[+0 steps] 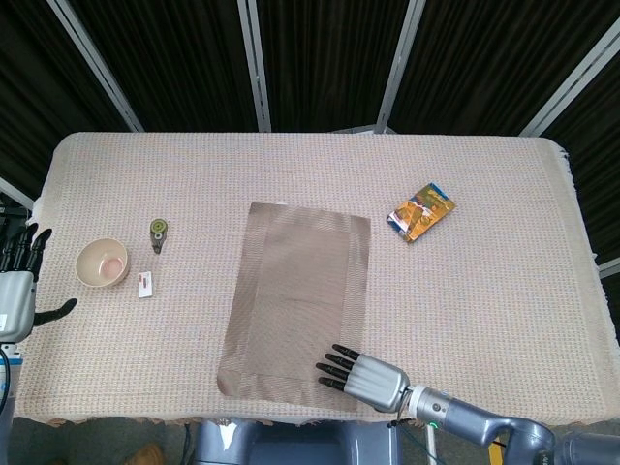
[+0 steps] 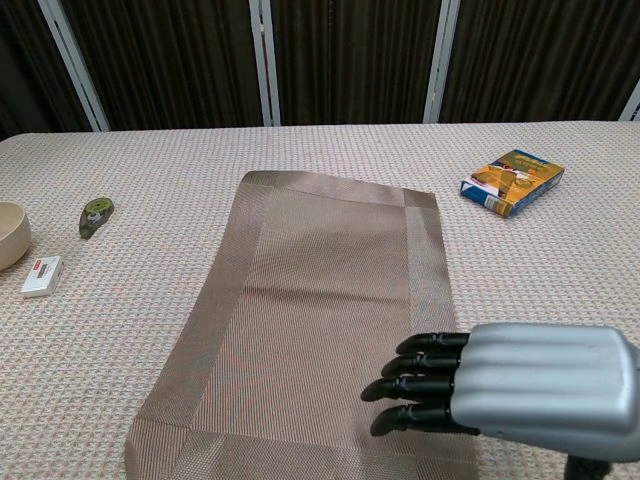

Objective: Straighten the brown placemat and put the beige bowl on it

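The brown placemat [image 1: 298, 300] [image 2: 320, 310] lies slightly skewed in the middle of the table, its near end swung toward my left. My right hand [image 1: 360, 376] [image 2: 500, 392] hovers flat and open over the mat's near right corner, fingers stretched toward the left. The beige bowl [image 1: 102, 263] [image 2: 10, 235] stands on the cloth far to the left, apart from the mat. My left hand [image 1: 17, 291] stays open at the table's left edge, near the bowl and holding nothing.
A green tape dispenser [image 1: 158, 233] [image 2: 95, 215] and a small white eraser [image 1: 145, 284] [image 2: 42, 276] lie between bowl and mat. An orange box [image 1: 421, 212] [image 2: 512, 182] sits at the back right. The table's front edge runs just below the mat.
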{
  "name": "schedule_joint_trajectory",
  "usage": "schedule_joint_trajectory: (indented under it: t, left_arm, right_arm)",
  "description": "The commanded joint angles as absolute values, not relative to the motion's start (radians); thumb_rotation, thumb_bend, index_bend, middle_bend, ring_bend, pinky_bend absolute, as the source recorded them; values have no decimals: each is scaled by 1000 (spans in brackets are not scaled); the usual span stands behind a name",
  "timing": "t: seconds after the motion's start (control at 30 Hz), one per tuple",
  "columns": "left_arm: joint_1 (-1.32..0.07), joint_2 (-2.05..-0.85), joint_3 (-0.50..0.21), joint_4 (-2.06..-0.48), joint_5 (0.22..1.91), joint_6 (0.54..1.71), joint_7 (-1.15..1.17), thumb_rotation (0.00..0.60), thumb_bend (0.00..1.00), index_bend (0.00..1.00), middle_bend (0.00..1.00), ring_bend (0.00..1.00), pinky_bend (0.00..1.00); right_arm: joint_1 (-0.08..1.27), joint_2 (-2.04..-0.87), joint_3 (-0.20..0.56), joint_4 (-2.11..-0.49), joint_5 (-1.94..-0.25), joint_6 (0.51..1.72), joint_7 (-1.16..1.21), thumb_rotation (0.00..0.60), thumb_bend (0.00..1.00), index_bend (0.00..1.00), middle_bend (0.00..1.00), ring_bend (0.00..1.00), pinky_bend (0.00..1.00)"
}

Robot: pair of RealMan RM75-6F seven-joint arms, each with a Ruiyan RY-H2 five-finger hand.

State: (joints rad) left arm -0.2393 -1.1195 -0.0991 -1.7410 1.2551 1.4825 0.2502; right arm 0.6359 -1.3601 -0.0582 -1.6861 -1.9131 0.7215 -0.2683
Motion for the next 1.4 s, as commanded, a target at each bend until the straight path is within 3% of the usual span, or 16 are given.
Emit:
schedule_joint_trajectory:
  t: [0.03, 1.07, 1.13, 1.23, 1.3, 1.33, 1.37, 1.4]
  left_arm:
    - [-237, -1118, -101, -1741, 1258, 1480, 247, 600, 0, 0, 0, 0, 0]
    - [-225, -1130, -124, -1727, 1268, 1446, 263, 600, 0, 0, 0, 0, 0]
    - [-224, -1130, -125, -1727, 1268, 1444, 263, 600, 0, 0, 0, 0, 0]
    - [-223, -1130, -126, -1727, 1270, 1442, 263, 600, 0, 0, 0, 0, 0]
    - [-222, -1130, -127, -1727, 1270, 1442, 263, 600, 0, 0, 0, 0, 0]
    - [-222, -1130, -127, -1727, 1271, 1441, 263, 600, 0, 0, 0, 0, 0]
    - [-222, -1130, -128, -1727, 1271, 1441, 263, 600, 0, 0, 0, 0, 0]
    - [-222, -1130, -129, -1726, 1270, 1440, 263, 600, 0, 0, 0, 0, 0]
  right_arm:
    - [648, -1394, -51, -1682, -1881, 702, -302, 600, 0, 113, 0, 0, 0]
    - [689, -1506, -74, -1619, -1782, 762, -380, 600, 4, 118, 0, 0, 0]
    - [688, -1510, -73, -1618, -1772, 773, -369, 600, 77, 177, 0, 0, 0]
    - [683, -1521, -75, -1608, -1764, 796, -348, 600, 370, 422, 0, 0, 0]
    - [683, -1525, -80, -1601, -1766, 809, -334, 600, 544, 392, 0, 0, 0]
    - [681, -1529, -83, -1596, -1771, 823, -320, 600, 583, 418, 0, 0, 0]
    - [680, -1532, -86, -1591, -1776, 834, -310, 600, 623, 495, 0, 0, 0]
    - [681, -1533, -91, -1584, -1785, 846, -298, 600, 643, 636, 0, 0, 0]
